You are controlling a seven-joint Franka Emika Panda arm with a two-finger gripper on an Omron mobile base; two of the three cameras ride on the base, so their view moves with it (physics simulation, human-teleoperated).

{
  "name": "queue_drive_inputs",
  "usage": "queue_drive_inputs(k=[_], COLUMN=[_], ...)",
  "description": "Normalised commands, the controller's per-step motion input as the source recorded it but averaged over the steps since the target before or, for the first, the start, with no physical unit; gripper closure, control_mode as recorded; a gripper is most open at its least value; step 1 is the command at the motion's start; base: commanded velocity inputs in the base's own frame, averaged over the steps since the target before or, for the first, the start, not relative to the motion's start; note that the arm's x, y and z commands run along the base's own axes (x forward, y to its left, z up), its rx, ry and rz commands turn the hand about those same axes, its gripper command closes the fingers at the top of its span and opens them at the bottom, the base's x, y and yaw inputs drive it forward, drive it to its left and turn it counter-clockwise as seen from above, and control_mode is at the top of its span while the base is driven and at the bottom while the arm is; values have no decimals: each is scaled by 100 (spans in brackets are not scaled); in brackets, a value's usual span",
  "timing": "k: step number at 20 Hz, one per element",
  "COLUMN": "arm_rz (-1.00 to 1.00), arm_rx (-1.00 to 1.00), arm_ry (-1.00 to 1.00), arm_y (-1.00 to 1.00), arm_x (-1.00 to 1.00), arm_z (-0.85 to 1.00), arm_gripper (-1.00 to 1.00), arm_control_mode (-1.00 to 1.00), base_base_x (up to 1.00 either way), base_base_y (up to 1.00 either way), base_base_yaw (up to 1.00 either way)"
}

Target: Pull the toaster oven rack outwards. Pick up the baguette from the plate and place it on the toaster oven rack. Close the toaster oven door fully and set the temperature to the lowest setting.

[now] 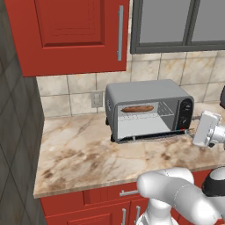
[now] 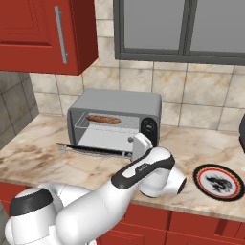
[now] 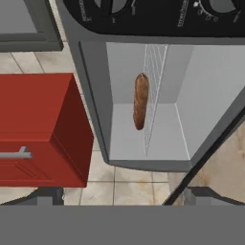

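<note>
your gripper (image 3: 117,198) sits nearest, its fingers spread fully apart and holding nothing, rolled onto its side so the oven looks turned in the hand view. just ahead of it and to one side runs the toaster oven door (image 3: 206,160), dropped open flat; its free edge is the thing closest to the fingertips. straight ahead, deeper in the toaster oven (image 1: 149,110), the baguette (image 3: 140,100) already lies along the toaster oven rack (image 3: 153,91), so the door and the temperature knob are what remain, by my reading.

expect the door to be stiff, hinged low and light to swing; push up from under its front lip rather than pinching the glass, which looks slick. the knobs (image 3: 220,5) on the black strip are small and round, so they will want a centred pinch.

room is good: bare counter (image 1: 74,154) lies in front of the oven, and the plate (image 2: 218,182) sits well off to the side. watch the red wall cabinet (image 1: 74,30) overhead.
</note>
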Motion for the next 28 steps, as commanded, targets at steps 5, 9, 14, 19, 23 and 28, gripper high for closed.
queue_drive_inputs(k=[5,9,14,19,23,28], arm_rz=[-18,-19,-17,-21,-27,-28], arm_rx=[0,0,0,0,0,0], arm_ry=[0,0,0,0,-1,-3], arm_y=[3,3,0,0,0,0], arm_x=[21,22,7,4,7,3], arm_z=[45,40,38,41,46,49], arm_gripper=[-100,-100,-100,-100,-100,-100], arm_control_mode=[-100,-100,-100,-100,-100,-100], base_base_x=[0,0,0,0,0,0], base_base_y=[0,0,0,0,0,0], base_base_yaw=[0,0,0,0,0,0])
